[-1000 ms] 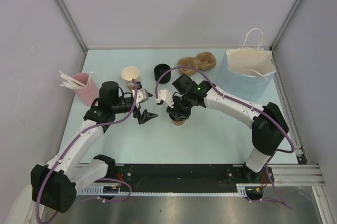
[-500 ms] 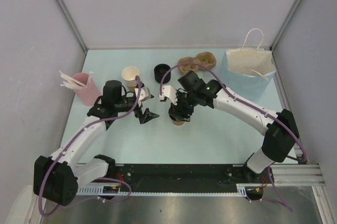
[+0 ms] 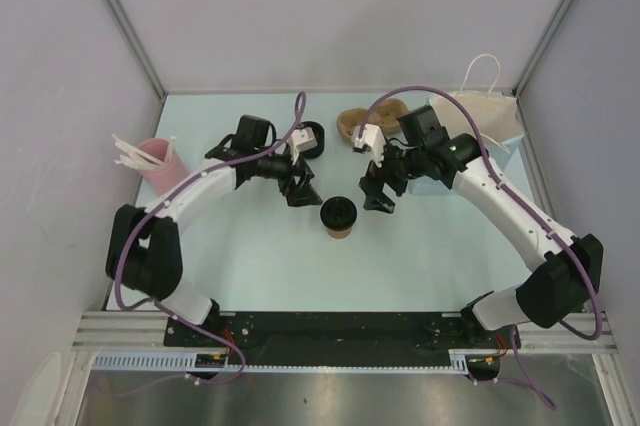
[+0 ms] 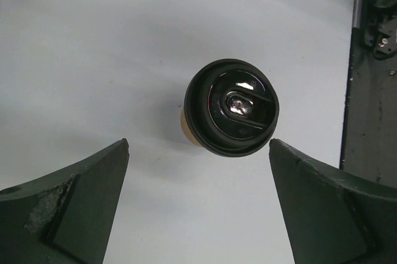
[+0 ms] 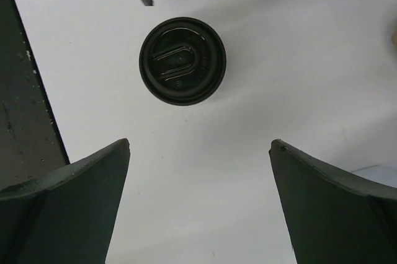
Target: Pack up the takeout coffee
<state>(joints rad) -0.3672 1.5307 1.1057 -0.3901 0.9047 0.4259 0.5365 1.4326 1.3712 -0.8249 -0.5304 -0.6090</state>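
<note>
The takeout coffee (image 3: 339, 216) is a small tan cup with a black lid, standing upright on the pale blue table (image 3: 250, 266). My left gripper (image 3: 300, 186) hovers just to its upper left, open and empty. To the cup's upper right, my right gripper (image 3: 376, 192) is also open and empty. Neither touches the cup. In the left wrist view the coffee (image 4: 231, 108) lies just beyond the left gripper (image 4: 199, 143). The right wrist view shows the coffee (image 5: 182, 61) farther ahead of the right gripper (image 5: 200, 143).
A white paper bag (image 3: 475, 126) with handles stands at the back right. Beside it lies a brown pulp cup carrier (image 3: 352, 122), partly behind my right arm. A stack of black lids (image 3: 312, 136) sits behind the left gripper. A pink cup of white stirrers (image 3: 152, 162) is at the left.
My right gripper has opened, let go of the lidded cup and drawn back to the upper right. My left arm has swung toward the back and right, still open.
</note>
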